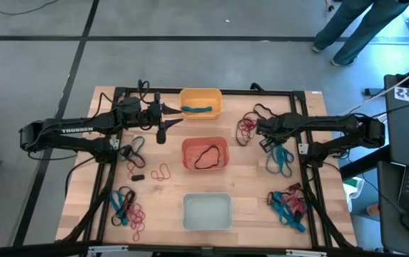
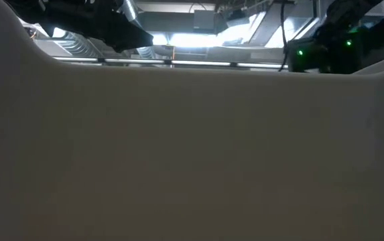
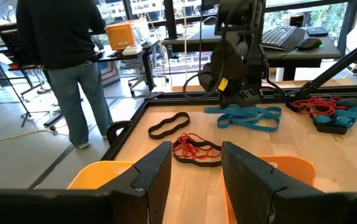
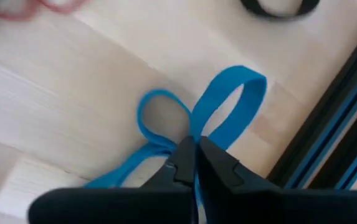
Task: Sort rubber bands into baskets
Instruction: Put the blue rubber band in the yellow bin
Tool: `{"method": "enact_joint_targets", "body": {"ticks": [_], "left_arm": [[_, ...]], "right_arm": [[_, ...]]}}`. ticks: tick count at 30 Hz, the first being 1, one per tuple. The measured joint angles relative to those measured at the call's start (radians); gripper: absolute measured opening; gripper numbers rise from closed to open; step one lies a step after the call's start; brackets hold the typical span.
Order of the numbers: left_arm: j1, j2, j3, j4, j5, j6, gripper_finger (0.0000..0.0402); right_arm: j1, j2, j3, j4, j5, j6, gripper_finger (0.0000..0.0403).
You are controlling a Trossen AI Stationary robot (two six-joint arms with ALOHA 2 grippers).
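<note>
On the counter (image 1: 168, 193), the right gripper (image 4: 195, 163) pinched a blue rubber band (image 4: 228, 106); the left gripper (image 3: 194, 171) hung released beside the yellow basket (image 1: 200, 95).

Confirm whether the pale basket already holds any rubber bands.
No. In the high view the pale basket shows only its bare inside, no bands.

3 baskets (image 1: 200, 103) stand in a 12-to-6 line: yellow-orange holding 1 teal band (image 1: 197, 110), red-orange holding 1 black band (image 1: 208, 157), whitish-green nearest 6.
</note>
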State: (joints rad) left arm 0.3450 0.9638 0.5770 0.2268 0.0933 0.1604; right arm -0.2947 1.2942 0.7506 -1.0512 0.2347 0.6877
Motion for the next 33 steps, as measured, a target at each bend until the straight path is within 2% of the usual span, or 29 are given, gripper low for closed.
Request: {"method": "enact_joint_targets", "body": {"ticks": [18, 23, 33], "left_arm": [[0.000, 0.000, 0.000, 0.000, 0.000, 0.000, 0.0138], [0.000, 0.000, 0.000, 0.000, 0.000, 0.000, 0.0138], [0.000, 0.000, 0.000, 0.000, 0.000, 0.003, 0.0138]], "right_arm": [[0.000, 0.000, 0.268, 0.027, 0.036, -0.159, 0.0014], [0.000, -0.001, 0.284, 0.127, 0.036, -0.252, 0.0014], [0.000, -0.001, 0.284, 0.475, 0.036, -0.517, 0.0014]]}}
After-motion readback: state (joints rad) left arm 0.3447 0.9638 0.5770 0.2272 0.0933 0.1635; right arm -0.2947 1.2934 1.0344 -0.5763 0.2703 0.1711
